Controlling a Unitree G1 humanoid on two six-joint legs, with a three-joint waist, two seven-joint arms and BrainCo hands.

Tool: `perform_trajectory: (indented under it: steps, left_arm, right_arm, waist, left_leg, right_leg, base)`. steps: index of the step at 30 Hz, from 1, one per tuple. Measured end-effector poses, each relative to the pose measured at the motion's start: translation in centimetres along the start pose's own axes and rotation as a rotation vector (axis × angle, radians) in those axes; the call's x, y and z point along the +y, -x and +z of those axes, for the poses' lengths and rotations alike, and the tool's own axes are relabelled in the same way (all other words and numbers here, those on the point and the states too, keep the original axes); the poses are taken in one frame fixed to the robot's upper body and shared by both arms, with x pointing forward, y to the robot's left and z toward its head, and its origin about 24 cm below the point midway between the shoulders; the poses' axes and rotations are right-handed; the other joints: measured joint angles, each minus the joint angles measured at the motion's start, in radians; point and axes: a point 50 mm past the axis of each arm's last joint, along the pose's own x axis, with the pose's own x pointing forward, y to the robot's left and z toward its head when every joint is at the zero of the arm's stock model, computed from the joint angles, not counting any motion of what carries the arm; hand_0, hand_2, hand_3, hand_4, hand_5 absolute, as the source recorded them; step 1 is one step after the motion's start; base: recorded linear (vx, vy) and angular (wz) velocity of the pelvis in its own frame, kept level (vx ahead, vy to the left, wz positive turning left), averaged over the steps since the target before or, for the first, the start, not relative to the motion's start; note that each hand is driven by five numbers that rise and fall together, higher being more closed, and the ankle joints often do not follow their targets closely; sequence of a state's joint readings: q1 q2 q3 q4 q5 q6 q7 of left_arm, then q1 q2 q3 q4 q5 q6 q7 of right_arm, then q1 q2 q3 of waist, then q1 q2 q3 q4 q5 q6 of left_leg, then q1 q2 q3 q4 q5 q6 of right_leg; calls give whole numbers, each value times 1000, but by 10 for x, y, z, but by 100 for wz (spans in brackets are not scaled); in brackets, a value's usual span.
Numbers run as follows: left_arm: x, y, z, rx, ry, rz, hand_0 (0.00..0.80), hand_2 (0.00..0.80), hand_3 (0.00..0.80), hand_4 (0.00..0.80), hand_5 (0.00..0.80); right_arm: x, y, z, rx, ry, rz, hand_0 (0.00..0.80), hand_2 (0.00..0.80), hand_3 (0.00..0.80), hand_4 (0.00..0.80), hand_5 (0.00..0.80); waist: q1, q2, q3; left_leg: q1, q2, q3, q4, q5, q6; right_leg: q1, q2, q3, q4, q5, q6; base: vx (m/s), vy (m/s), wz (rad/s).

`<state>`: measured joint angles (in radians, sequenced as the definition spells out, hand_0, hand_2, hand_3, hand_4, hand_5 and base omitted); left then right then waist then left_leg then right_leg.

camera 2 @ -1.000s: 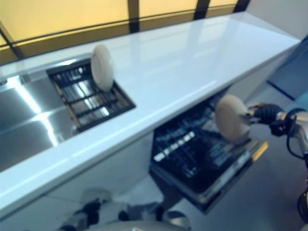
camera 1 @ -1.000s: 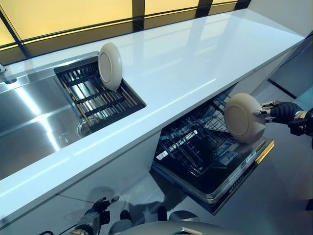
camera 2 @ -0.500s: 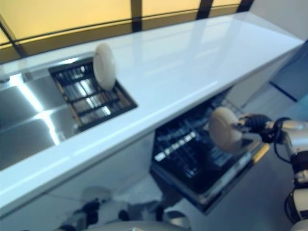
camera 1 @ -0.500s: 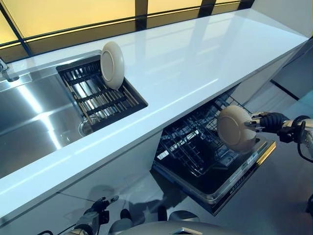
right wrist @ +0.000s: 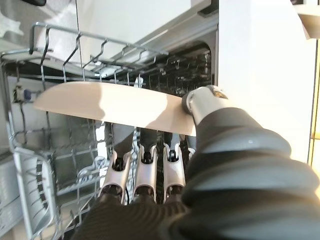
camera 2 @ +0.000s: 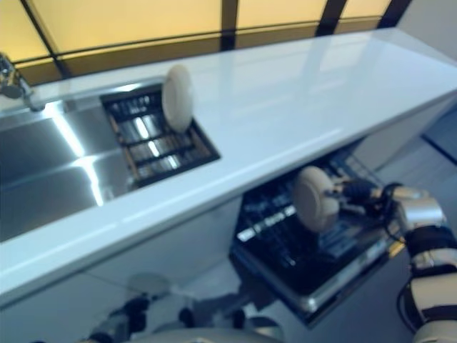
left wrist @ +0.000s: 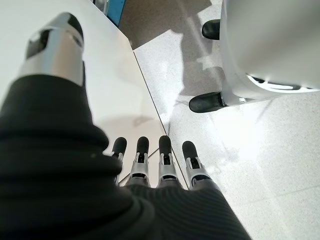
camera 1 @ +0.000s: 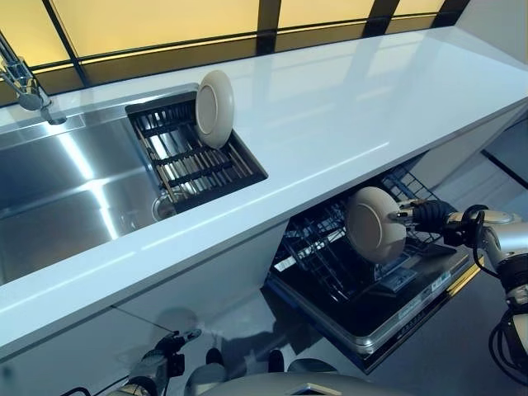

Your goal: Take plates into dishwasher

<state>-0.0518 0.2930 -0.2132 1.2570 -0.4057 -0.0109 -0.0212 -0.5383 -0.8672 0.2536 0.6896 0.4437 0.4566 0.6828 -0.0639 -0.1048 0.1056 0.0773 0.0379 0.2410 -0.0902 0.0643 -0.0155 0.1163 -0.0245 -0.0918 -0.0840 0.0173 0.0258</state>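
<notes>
White countertop [camera 1: 330,107] runs past a steel sink [camera 1: 58,190], where one plate [camera 1: 214,97] stands upright in the drying rack [camera 1: 198,161]. Below, the right hand [camera 1: 429,216] pinches a second plate [camera 1: 375,224] by its rim above the open dishwasher's rack [camera 1: 330,252]. The left hand [left wrist: 150,170] hangs low by the floor, fingers straight, empty.

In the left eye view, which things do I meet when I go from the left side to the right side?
Faucet → sink → plate in the sink rack → plate held over the dishwasher rack → right hand.
</notes>
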Motion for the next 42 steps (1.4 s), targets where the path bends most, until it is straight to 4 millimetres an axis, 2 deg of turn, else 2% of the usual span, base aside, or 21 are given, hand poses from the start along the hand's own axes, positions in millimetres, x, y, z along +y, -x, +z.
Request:
perform_trajectory:
  steps: [5,10,27,30,36,37,38,42]
  left_arm:
    - [0,0,1,-2,1,-1,0,0,0,0,0]
    - [0,0,2,-9,20,-1,0,0,0,0,0]
    - [-2,-1,5,-26,47,-5,0,0,0,0,0]
    - [-6,-1,8,-35,52,-15,0,0,0,0,0]
    - [-7,-1,7,-34,53,-16,0,0,0,0,0]
    - [-7,-1,7,-34,53,-16,0,0,0,0,0]
    - [-7,-1,7,-34,54,-16,0,0,0,0,0]
    - [-7,-1,7,-34,65,-15,0,0,0,0,0]
  right_arm:
    - [10,-14,1,16,3,22,800,800,800,800,800]
    - [9,-18,0,36,-9,9,800,800,800,800,800]
    - [23,-41,-23,117,-102,-1,800,800,800,800,800]
    - [21,-42,-30,147,-115,-25,800,800,800,800,800]
    - [23,-44,-30,173,-94,-31,800,800,800,800,800]
    - [23,-45,-30,174,-90,-30,439,439,439,439,439]
    - [25,-46,-29,173,-90,-28,0,0,0,0,0]
    - [28,-50,-30,184,-105,-40,0,0,0,0,0]
  waist:
    - [3,1,0]
    - [14,10,2]
    - [37,40,-7]
    - [56,50,-13]
    - [58,55,-17]
    - [58,55,-17]
    - [58,55,-17]
    - [58,55,-18]
  left_leg:
    - [0,-1,-2,3,1,1]
    - [-1,-2,-10,3,2,2]
    - [0,-13,-33,4,7,9]
    - [1,-14,-36,4,8,10]
    - [-1,-17,-49,4,10,13]
    - [-1,-18,-49,4,11,13]
    - [-1,-18,-50,4,11,14]
    - [-1,-18,-50,4,11,14]
  right_leg:
    - [3,0,-2,0,0,-1]
    - [6,-2,-12,0,0,-1]
    - [17,-11,-34,0,-1,-2]
    - [19,-11,-36,0,-1,-3]
    - [23,-14,-50,0,-1,-3]
    - [23,-14,-50,0,-1,-3]
    - [23,-14,-50,0,-1,-3]
    - [23,-15,-51,0,-1,-3]
  base:
    - [1,0,1]
    - [6,2,4]
    - [3,2,3]
    - [4,4,2]
    - [8,10,6]
    - [4,14,3]
    - [0,0,0]
    - [0,0,0]
